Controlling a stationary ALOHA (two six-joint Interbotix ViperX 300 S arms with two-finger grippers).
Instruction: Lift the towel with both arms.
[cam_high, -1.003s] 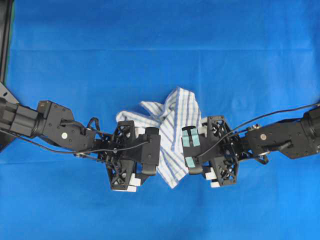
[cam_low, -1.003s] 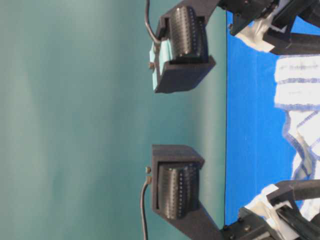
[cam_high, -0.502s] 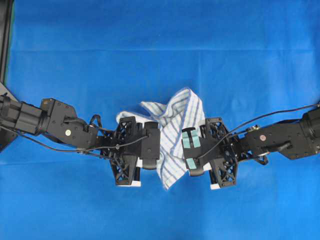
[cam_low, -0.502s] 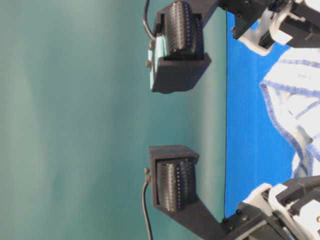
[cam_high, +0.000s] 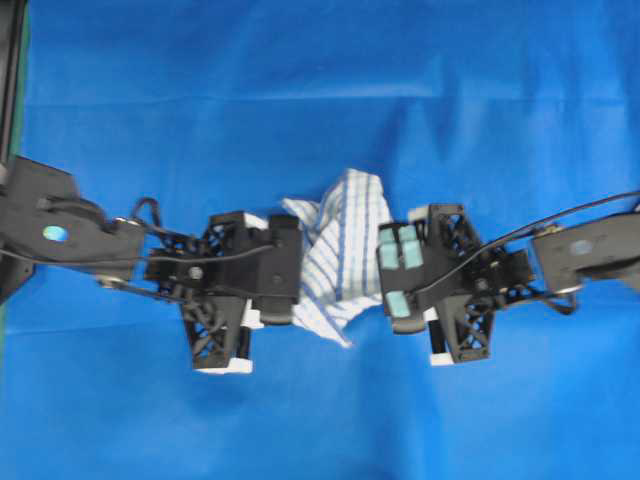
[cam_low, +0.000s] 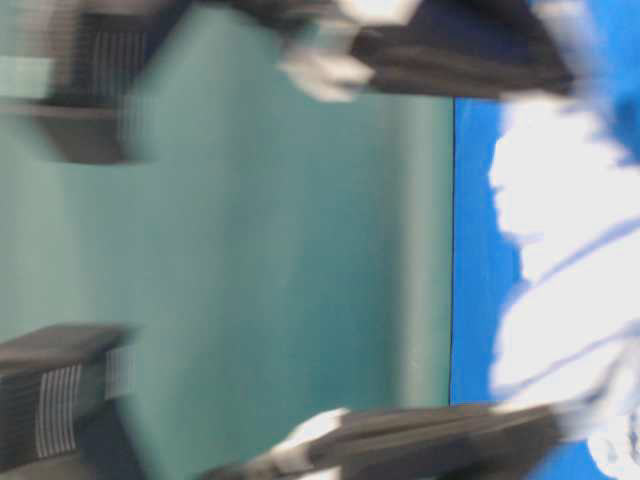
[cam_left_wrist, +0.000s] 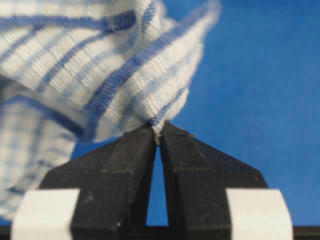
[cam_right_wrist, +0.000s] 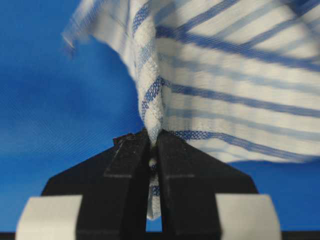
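- Clearly the towel (cam_high: 343, 250) is light and limp: it sags and bunches between my two claws, so I judge it will drape, not hold shape.
- My left claw (cam_left_wrist: 159, 134) is clamped on a thin fold of hem right at its tips; that bite looks shallow and could slip.
- My right claw (cam_right_wrist: 154, 142) is pinched on a thicker fold, with cloth running down between its fingers (cam_right_wrist: 130, 165), a surer hold.
- Best hold, I judge, is the folded hem, taken deeper.
- Below both claws the blue desk (cam_high: 300, 90) looks flat, with open room all around them.
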